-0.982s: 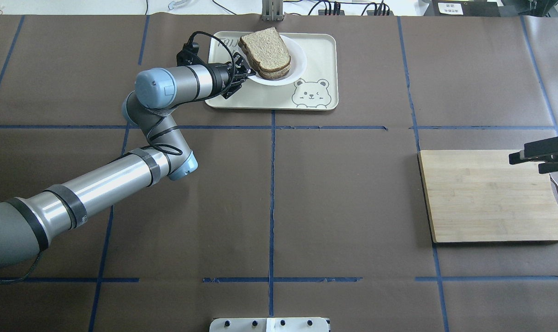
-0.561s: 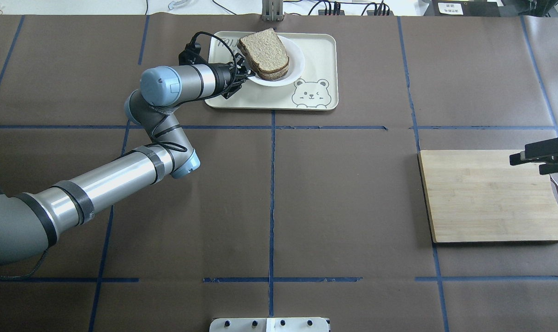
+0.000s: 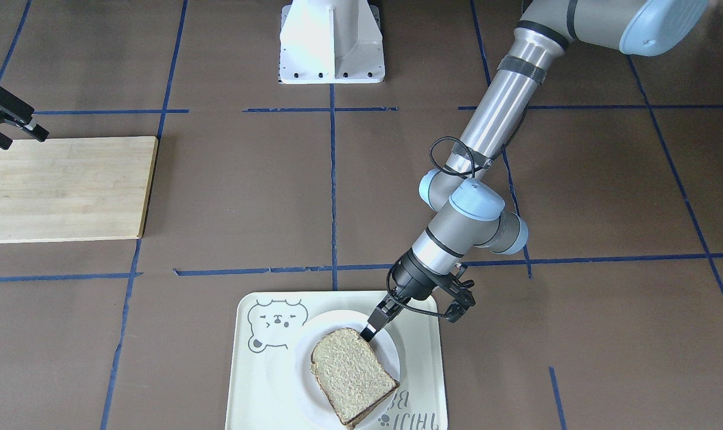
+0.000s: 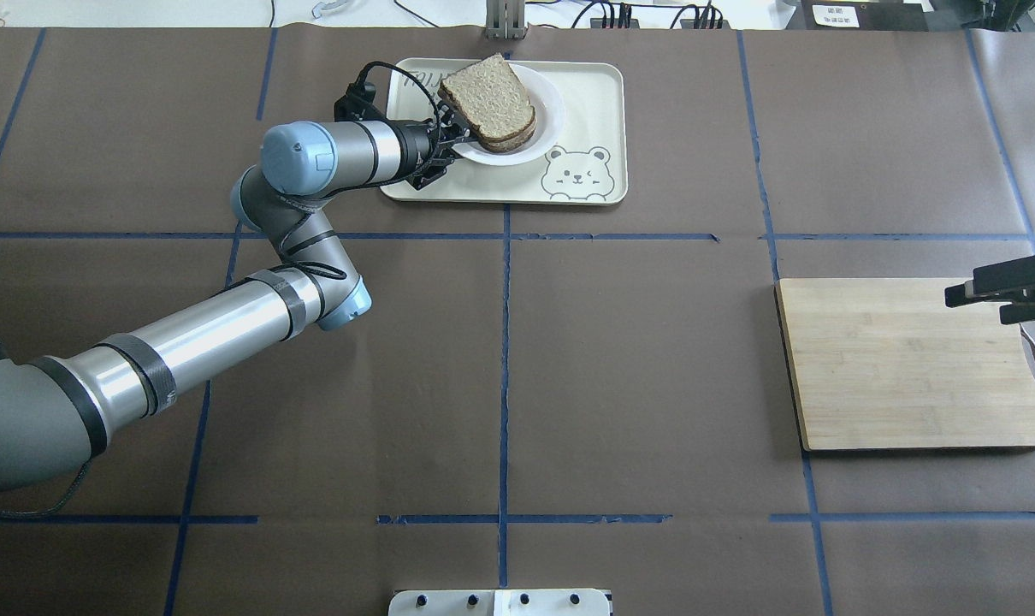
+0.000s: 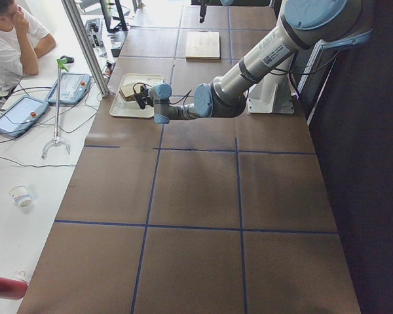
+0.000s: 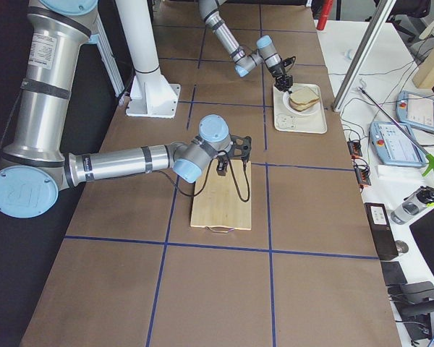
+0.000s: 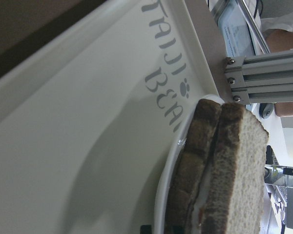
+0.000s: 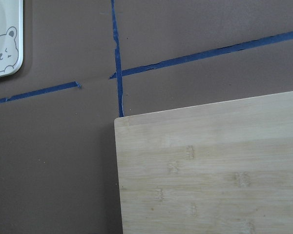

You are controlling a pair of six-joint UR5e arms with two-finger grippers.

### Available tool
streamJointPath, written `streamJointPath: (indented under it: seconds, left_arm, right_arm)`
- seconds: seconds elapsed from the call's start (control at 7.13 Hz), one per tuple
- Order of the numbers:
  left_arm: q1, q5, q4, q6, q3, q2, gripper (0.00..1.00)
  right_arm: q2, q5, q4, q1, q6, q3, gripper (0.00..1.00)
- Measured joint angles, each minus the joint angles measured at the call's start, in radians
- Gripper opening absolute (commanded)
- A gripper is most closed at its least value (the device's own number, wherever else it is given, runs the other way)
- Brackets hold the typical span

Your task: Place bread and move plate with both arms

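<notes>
- Left gripper (image 4: 453,145): far left-centre of the desk (image 4: 637,359). Its fingers (image 3: 373,322) are opening at the plate's left rim, letting go.
- Plate (image 4: 547,120): sits in the tray and holds the bread (image 4: 487,101), which tops a lower slice.
- Tray (image 4: 594,103): far centre, carries the plate.
- Cutting board (image 4: 902,359): right, empty.
- Right gripper (image 4: 979,304): above the board's right edge, fingers apart, holding nothing.

Cream bear tray (image 4: 594,94), bamboo cutting board (image 4: 911,368), blue-taped brown table (image 4: 637,359)
</notes>
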Motion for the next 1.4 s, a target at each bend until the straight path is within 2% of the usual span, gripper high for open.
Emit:
streamJointPath:
  seconds: [0.42,0.56,0.7,0.98,1.12,1.4]
  left_arm:
    - [-0.031,-0.052,0.000,0.012,-0.067,0.052,0.55]
    - [-0.047,-0.072,0.000,0.014,-0.110,0.085,0.65]
    - [-0.068,-0.099,0.001,0.017,-0.161,0.122,0.80]
    - [-0.112,-0.169,0.055,0.155,-0.344,0.258,0.81]
    - [-0.153,-0.238,0.175,0.296,-0.487,0.349,0.80]
    - [-0.275,-0.344,0.535,0.608,-0.798,0.504,0.80]
  right_arm:
    - [0.003,-0.001,-0.001,-0.001,0.000,-0.003,1.00]
    - [0.005,-0.001,-0.001,-0.002,0.000,-0.005,1.00]
    - [0.006,-0.001,-0.002,0.001,0.000,-0.006,1.00]
    - [0.002,-0.002,-0.009,0.029,-0.026,-0.018,1.00]
    - [0.002,-0.004,-0.014,0.058,-0.086,-0.044,1.00]
    - [0.002,-0.006,-0.018,0.120,-0.217,-0.117,1.00]
